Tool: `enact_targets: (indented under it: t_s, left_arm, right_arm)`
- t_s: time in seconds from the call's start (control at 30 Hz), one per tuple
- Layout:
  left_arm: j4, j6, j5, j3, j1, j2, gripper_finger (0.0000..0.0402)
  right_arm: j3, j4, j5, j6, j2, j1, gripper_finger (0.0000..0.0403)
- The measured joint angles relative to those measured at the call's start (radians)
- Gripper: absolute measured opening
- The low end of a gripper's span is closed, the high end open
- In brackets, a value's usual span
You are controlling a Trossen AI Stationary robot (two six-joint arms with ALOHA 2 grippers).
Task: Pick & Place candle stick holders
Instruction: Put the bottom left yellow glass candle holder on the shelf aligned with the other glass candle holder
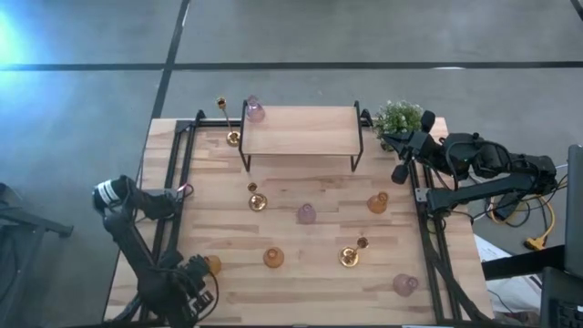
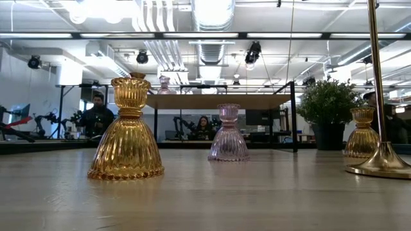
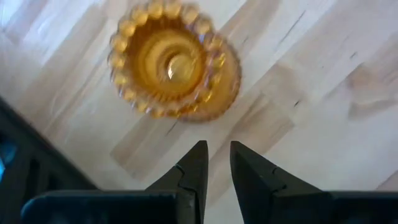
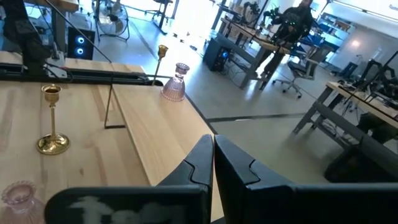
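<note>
Over the table's near left corner my left gripper (image 1: 195,275) (image 3: 217,155) points down with its fingers a little apart and nothing between them. It hovers beside an amber glass candle stick holder (image 1: 212,264) (image 3: 171,62), which stands upright on its base. Other holders stand on the table: amber ones (image 1: 273,258) (image 1: 377,202), pink ones (image 1: 306,213) (image 1: 404,284) and gold candlesticks (image 1: 258,202) (image 1: 349,257) (image 1: 233,138). One pink holder (image 1: 255,111) (image 4: 175,85) stands on the small shelf. My right gripper (image 1: 401,146) (image 4: 213,149) waits shut, raised at the table's right edge.
A wooden shelf on black legs (image 1: 301,132) stands at the far middle of the table. A green potted plant (image 1: 398,116) sits at the far right corner. Black frame rails (image 1: 173,182) run along the left and right edges. People sit in the room beyond.
</note>
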Motion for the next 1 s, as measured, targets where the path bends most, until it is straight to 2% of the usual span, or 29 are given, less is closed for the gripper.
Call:
enact_targets:
  t_s: [0.1,0.23,0.37,0.57,0.73,0.87,1.0]
  left_arm:
    - [0.001,-0.025,-0.046,0.000,-0.010,0.001,0.0072]
    - [0.000,-0.033,-0.048,0.000,-0.020,0.000,0.0087]
    - [0.000,-0.034,-0.042,-0.015,-0.024,0.000,0.0128]
    - [0.004,-0.078,-0.038,-0.044,-0.024,0.002,0.0212]
    - [0.006,-0.094,-0.059,-0.052,-0.024,0.002,0.0273]
    - [0.008,-0.100,-0.152,-0.075,-0.023,0.002,0.0300]
    - [0.012,-0.107,-0.186,-0.096,-0.014,0.002,0.0307]
  right_arm:
    - [0.000,0.001,0.000,-0.005,0.001,0.000,0.0008]
    - [0.000,0.002,0.001,-0.005,0.005,0.000,0.0008]
    - [0.000,0.001,0.002,-0.005,0.009,0.000,0.0008]
    - [0.000,0.002,0.011,0.059,0.000,0.000,0.0008]
    - [0.000,-0.001,0.011,0.034,-0.010,0.000,0.0008]
    - [0.000,-0.005,0.011,0.011,-0.010,0.000,0.0008]
    - [0.000,-0.026,0.010,0.025,-0.018,0.000,0.0008]
